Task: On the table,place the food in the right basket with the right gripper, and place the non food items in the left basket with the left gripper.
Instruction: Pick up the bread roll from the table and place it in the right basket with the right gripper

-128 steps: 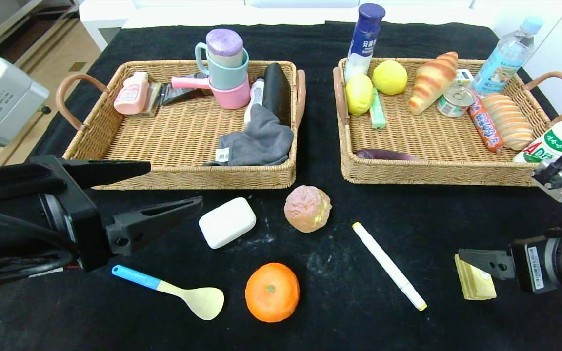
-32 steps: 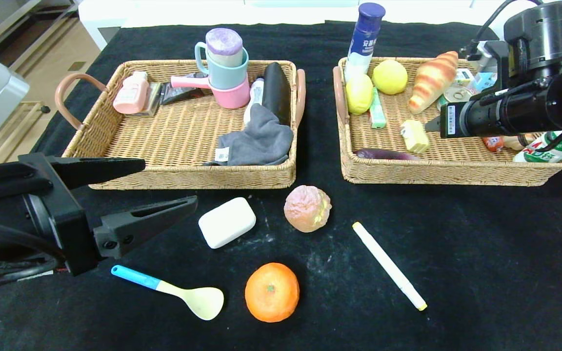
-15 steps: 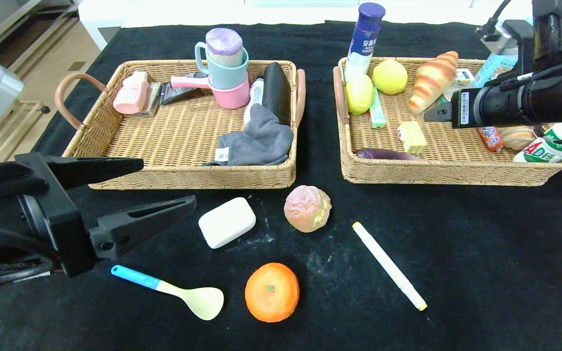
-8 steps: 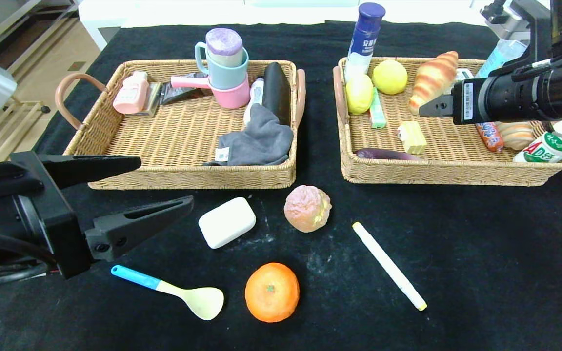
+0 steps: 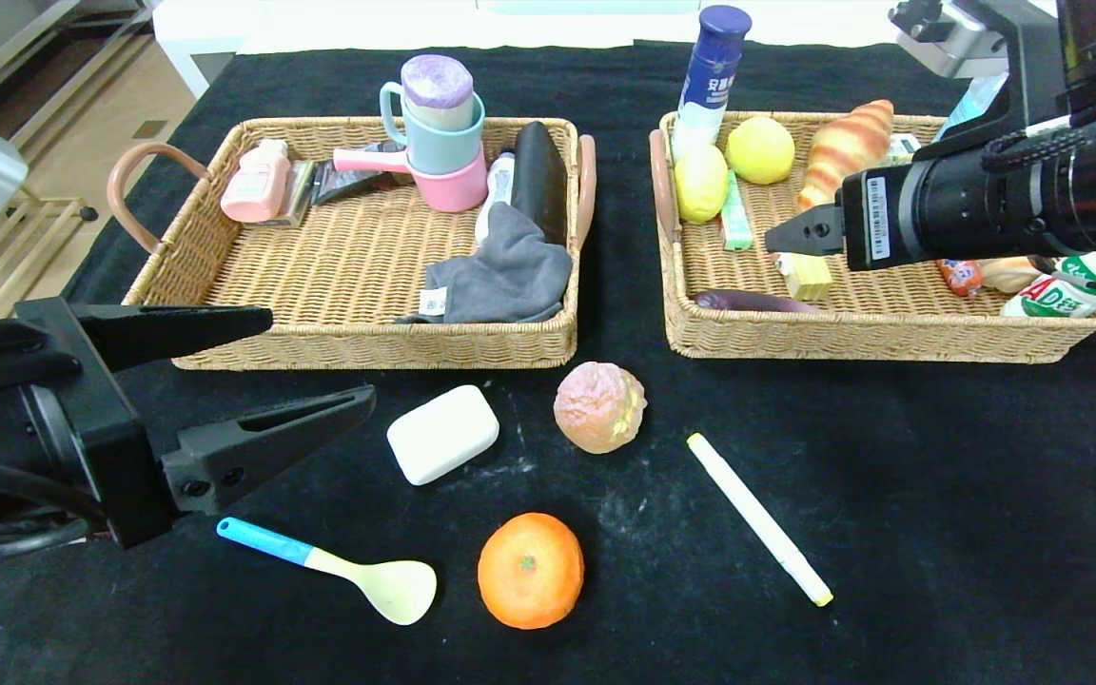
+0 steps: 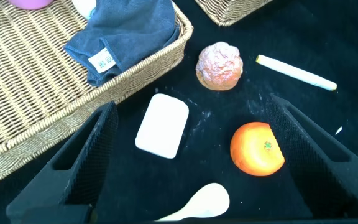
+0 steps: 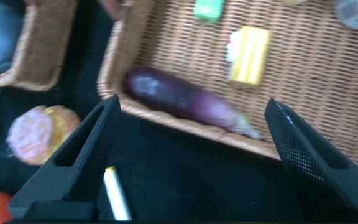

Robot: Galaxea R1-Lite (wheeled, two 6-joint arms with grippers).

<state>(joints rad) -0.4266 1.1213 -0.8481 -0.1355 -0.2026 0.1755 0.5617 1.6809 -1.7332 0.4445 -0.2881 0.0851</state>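
Nearest on the black-cloth desk (image 5: 938, 495): round orange mandarin (image 5: 530, 570), pale yellow plastic spoon with blue handle (image 5: 339, 568), long white marker pen with yellow tip (image 5: 758, 518). Left pincer (image 5: 315, 371) low at the near left, jaws spread wide, holding nothing, pointed at the white rounded soap bar (image 5: 442, 434). Just beside the soap sits a pink crinkled round pastry (image 5: 599, 406). Behind, left woven wicker basket (image 5: 339, 285) holds a grey folded cloth (image 5: 502, 276), a pink bottle (image 5: 258, 182), stacked blue and pink mugs (image 5: 443, 143). Right woven wicker basket (image 5: 876, 328) holds a purple eggplant (image 5: 748, 302) along its near wall, yellow butter-like block (image 5: 807, 276), two yellow lemons (image 5: 733, 164), a striped croissant (image 5: 843, 152). Right pincer (image 5: 781, 243) hovers above the right basket over the yellow block, jaws spread, empty.
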